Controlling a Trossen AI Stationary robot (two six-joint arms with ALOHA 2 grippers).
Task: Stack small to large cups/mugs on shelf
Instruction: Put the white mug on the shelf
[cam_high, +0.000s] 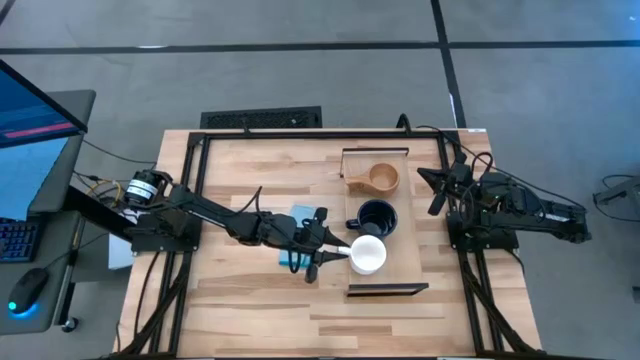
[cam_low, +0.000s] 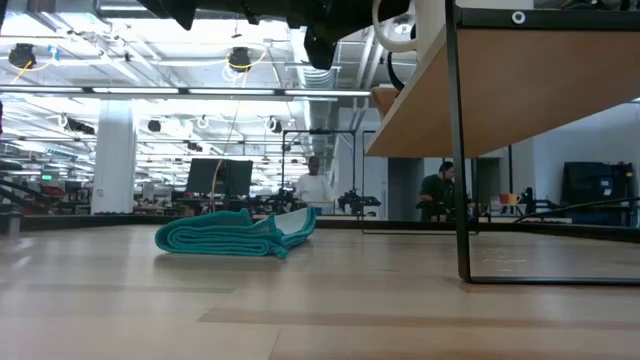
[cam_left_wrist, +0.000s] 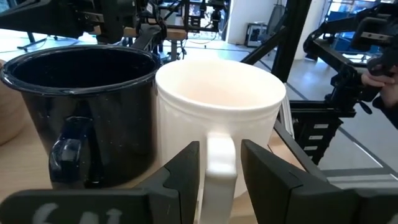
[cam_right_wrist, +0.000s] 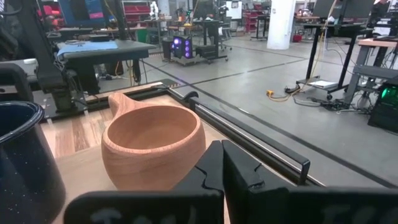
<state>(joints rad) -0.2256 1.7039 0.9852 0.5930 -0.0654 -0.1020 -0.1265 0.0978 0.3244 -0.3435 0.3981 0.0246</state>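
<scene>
The left gripper (cam_left_wrist: 219, 171) has the white mug (cam_high: 368, 253) by its handle, one finger on each side of that pale loop, and the mug sits on the shelf (cam_high: 402, 262) right beside the dark navy mug (cam_high: 377, 217). In the left wrist view the two walls look close to touching, though I can't say they do. The wooden cup (cam_high: 379, 179) stands beyond the navy one near the far bracket, so all three run in a row along the board's long axis, which lies front to back on the table. To finish this placement well, I'd judge the arm should make sure the base is flat on the board, then spread the fingers straight apart and back out along the handle's line (any sideways drag could knock the navy mug). The white mug is upright, mouth up, handle pointing toward the left arm; the wooden cup's handle points the same way. The right gripper (cam_right_wrist: 222, 163) waits clenched and empty near the wooden cup.
</scene>
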